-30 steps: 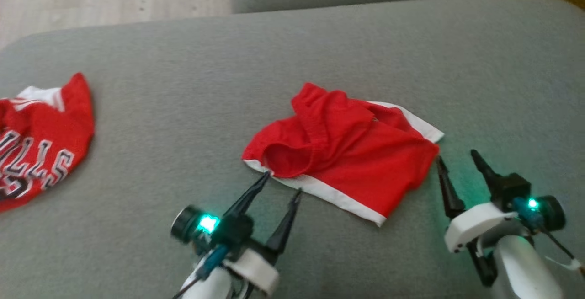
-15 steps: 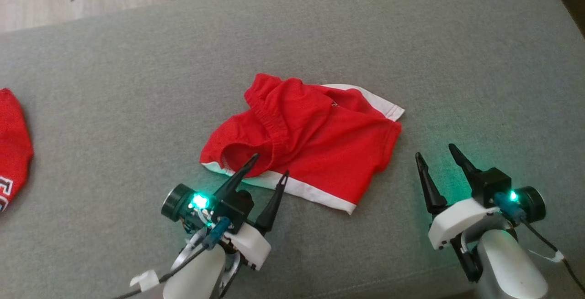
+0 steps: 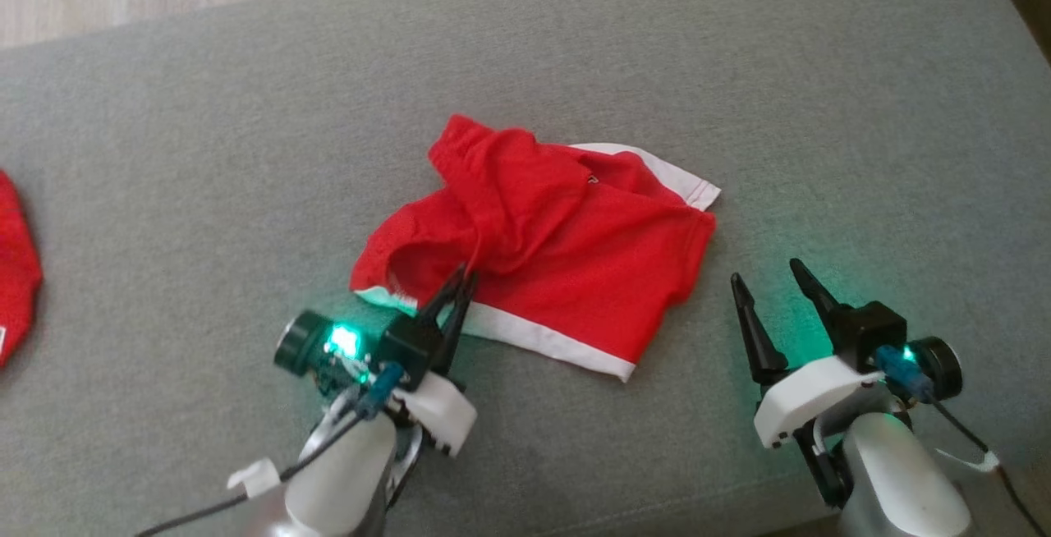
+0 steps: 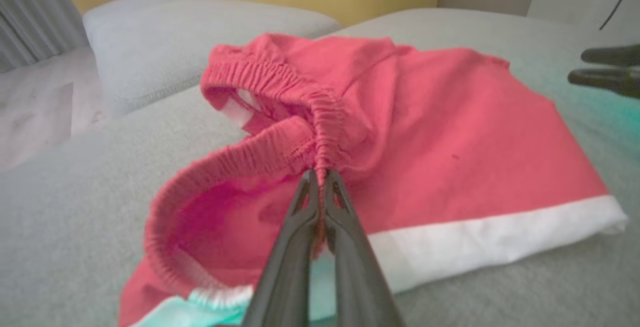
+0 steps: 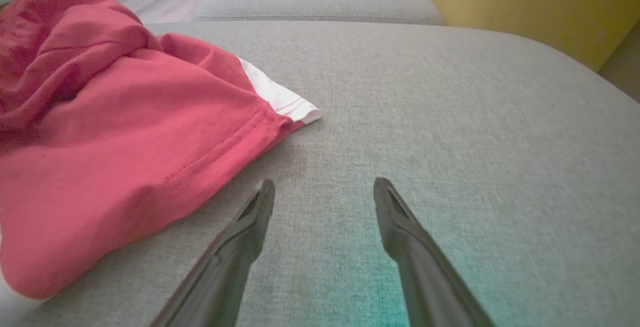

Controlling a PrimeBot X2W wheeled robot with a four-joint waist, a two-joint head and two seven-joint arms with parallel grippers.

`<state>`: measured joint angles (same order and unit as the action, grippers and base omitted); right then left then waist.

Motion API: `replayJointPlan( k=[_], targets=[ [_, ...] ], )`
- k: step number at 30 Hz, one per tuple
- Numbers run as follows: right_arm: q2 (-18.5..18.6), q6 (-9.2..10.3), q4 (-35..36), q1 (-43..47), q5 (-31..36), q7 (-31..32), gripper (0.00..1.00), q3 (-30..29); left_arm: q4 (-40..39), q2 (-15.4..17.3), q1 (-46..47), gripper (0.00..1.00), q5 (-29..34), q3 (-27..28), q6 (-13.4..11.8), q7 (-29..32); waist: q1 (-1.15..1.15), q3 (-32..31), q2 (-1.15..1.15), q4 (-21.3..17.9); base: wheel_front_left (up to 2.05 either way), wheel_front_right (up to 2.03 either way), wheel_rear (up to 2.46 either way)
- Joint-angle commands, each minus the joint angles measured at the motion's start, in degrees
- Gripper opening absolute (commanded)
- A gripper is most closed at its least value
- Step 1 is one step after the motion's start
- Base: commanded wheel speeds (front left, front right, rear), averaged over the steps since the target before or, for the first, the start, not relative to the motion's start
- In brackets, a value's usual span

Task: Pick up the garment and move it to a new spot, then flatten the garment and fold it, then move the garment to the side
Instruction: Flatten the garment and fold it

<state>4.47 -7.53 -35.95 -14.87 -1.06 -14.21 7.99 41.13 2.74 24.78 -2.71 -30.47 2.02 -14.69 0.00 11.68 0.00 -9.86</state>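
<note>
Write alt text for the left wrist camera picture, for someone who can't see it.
The left gripper is shut on the bunched elastic waistband of the red shorts, which have a white hem and lie rumpled on a grey sofa cushion. The right gripper shows at the right edge, apart from the cloth.

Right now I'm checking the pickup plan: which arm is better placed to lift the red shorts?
Left. The left hand is shut on the elastic waistband of the red cloth shorts with white hems; the right hand is open beside them, holding nothing.
</note>
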Motion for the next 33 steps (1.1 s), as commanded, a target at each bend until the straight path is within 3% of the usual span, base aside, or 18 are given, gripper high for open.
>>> replayJointPlan(
  k=[1, 6, 12, 14, 16, 17, 24, 33],
  targets=[
    [-0.16, 0.04, 1.62, -1.91, -0.33, -0.79, 1.00, 0.71, -3.22, 0.21, 2.62, 0.00, -0.50, 2.46, -0.22, -0.30, 0.00, 0.06, 0.00, 0.52, 0.00, 0.00, 0.00],
    [-0.50, 0.04, 1.23, -1.17, -0.65, -0.79, 1.00, 0.63, -9.24, 1.49, 3.90, 0.00, -2.62, 7.58, -1.47, -0.30, 0.00, -0.44, 0.00, 1.95, 0.00, 0.00, 0.00],
    [-1.09, 0.04, 1.14, -2.38, -1.83, -0.79, 1.00, 4.08, -2.55, 5.34, 9.16, 0.00, -4.25, 13.25, -2.20, -0.30, 0.00, 0.68, 0.00, 0.39, 0.00, 0.00, 0.00],
    [-1.24, 0.04, 1.20, -3.04, -2.42, -0.79, 1.00, 5.60, 0.10, 6.71, 11.59, 0.21, -4.54, 14.83, -2.64, -0.30, 0.00, 1.45, 0.00, -0.53, 0.00, 0.00, 0.00],
    [-1.36, 0.04, 1.43, -3.50, -3.14, -0.79, 1.00, 6.73, 2.42, 7.55, 13.60, 0.83, -5.03, 16.34, -3.17, -0.31, 0.00, 2.08, 0.00, -1.17, 0.00, 0.00, 0.00],
    [-1.41, 0.04, 1.53, -3.56, -3.61, -0.79, 1.00, 7.29, 3.73, 7.93, 14.32, 1.00, -5.24, 17.04, -3.56, -0.31, 0.00, 2.26, 0.00, -1.38, 0.00, 0.00, 0.00],
    [-1.54, 0.04, 1.81, -2.45, -6.16, -0.79, 1.00, 11.05, 5.40, 8.94, 13.78, 1.00, -6.40, 20.98, -6.22, -0.31, 0.00, 1.82, 0.00, -0.57, 0.00, 0.00, 0.00],
    [-1.56, 0.04, 2.98, 2.78, -10.52, -0.79, 1.00, 15.14, -5.72, 6.21, 0.59, 1.00, -6.37, 24.41, -6.17, -0.31, 0.00, -1.25, 0.00, 4.27, 0.00, 0.00, 0.00]
  ],
)
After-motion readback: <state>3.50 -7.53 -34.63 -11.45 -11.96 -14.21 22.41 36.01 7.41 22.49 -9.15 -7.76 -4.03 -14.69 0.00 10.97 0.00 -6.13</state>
